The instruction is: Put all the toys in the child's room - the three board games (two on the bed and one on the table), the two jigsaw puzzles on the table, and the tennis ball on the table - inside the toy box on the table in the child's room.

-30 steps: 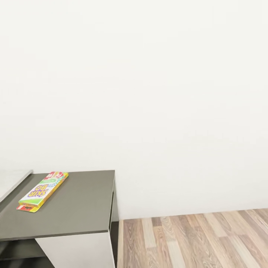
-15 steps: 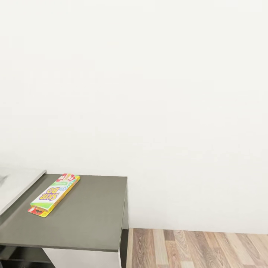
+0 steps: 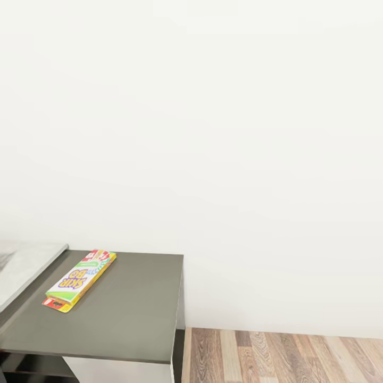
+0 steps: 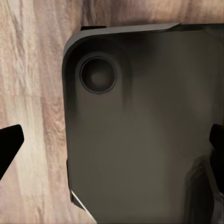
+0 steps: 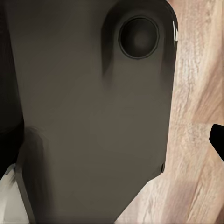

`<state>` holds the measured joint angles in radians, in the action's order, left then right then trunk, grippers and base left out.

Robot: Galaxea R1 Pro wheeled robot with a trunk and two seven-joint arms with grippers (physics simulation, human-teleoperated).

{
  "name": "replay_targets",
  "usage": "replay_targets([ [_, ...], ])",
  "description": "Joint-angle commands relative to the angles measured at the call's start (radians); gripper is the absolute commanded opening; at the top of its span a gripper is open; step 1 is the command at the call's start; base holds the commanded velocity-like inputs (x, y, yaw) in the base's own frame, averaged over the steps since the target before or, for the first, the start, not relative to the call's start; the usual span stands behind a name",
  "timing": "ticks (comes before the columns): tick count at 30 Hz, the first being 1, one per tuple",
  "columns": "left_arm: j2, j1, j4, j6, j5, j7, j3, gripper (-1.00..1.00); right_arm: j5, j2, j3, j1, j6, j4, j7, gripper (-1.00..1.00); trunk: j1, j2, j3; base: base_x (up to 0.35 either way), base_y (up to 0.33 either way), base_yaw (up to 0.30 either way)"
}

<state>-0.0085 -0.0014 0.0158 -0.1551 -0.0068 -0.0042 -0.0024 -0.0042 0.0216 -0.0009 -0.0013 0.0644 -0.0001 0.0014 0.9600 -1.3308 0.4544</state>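
Game [image 3: 78, 281] lies on desk [image 3: 127, 314], not yet put away | toy box unseen | left gripper [image 4: 112, 144] spread, right gripper: can't tell

We logged board game [image 3: 80, 280]: thin flat rectangular box, yellow-red-green printed cover, lay flat, angled, on dark grey table [image 3: 133, 308] top near left edge, beside pale grey surface.
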Motion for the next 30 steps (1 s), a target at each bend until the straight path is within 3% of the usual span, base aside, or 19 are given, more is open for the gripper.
replay_targets([
  [1,0.000,0.000,0.000,-0.003,-0.001,0.000,0.000,1.00,0.000,0.000,0.000,0.000,0.003,0.000,0.000,1.00,-0.004,0.007,-0.002,0.001,0.000,0.001],
  [30,-0.001,0.000,0.001,-0.001,-0.001,0.001,0.004,1.00,0.008,0.011,0.002,0.000,0.015,0.000,-0.001,1.00,-0.115,0.210,-0.093,0.000,0.000,0.000],
])
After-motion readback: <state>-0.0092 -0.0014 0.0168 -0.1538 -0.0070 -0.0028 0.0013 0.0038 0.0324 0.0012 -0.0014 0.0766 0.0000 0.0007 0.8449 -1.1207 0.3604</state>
